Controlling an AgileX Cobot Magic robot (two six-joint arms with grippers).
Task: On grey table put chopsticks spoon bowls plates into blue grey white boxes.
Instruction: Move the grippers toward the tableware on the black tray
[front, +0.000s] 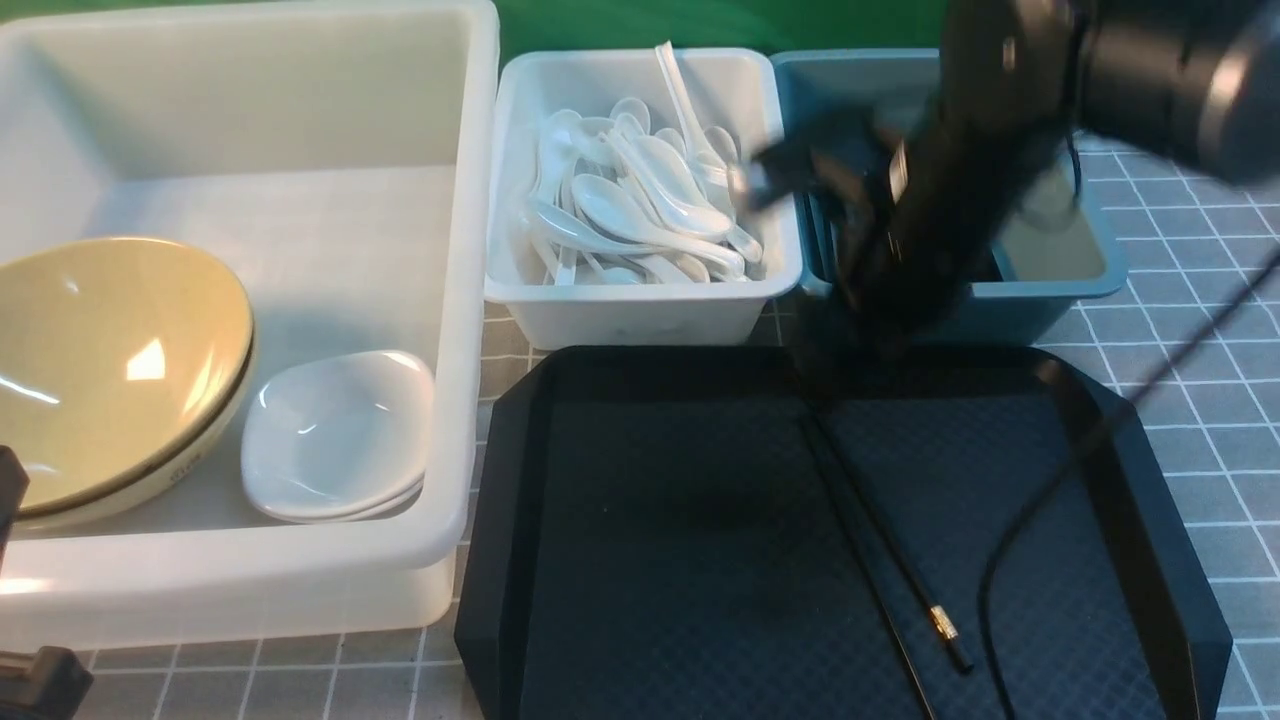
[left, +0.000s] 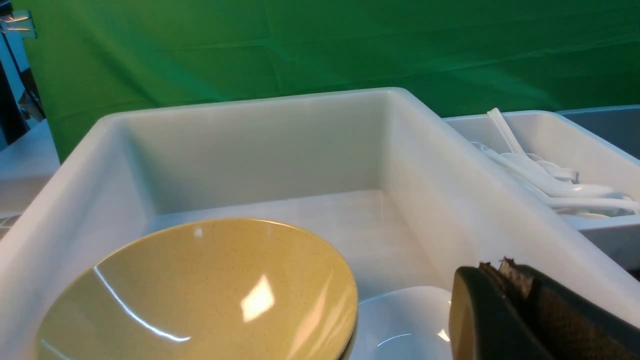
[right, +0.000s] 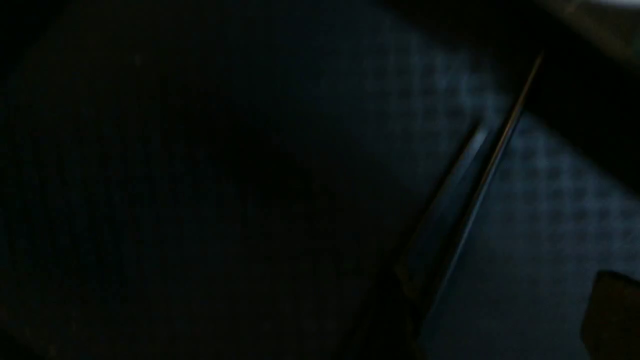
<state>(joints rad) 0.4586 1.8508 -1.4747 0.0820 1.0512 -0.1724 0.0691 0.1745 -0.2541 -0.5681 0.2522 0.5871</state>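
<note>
We're seeing the chopsticks (front: 880, 530) lying on the black tray (front: 650, 520) w/ the right claw (front: 855, 310) above their far tips, its fingers apart, so we're advising pinching both sticks squarely, approx. mid-shaft.

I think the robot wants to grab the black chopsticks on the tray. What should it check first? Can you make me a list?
1. Chopsticks lying flat on the black tray, easy to reach: ok.
2. Right hand open and lined up over them: ok, it is open and over their far tips.
3. Blue-grey box has room: ok in the part that shows; the arm hides the rest.
4. Cable away from the chopsticks: not ok, it loops close beside their gold-banded end.
5. Left hand out of the way: ok, it is over by the big tub.
</note>
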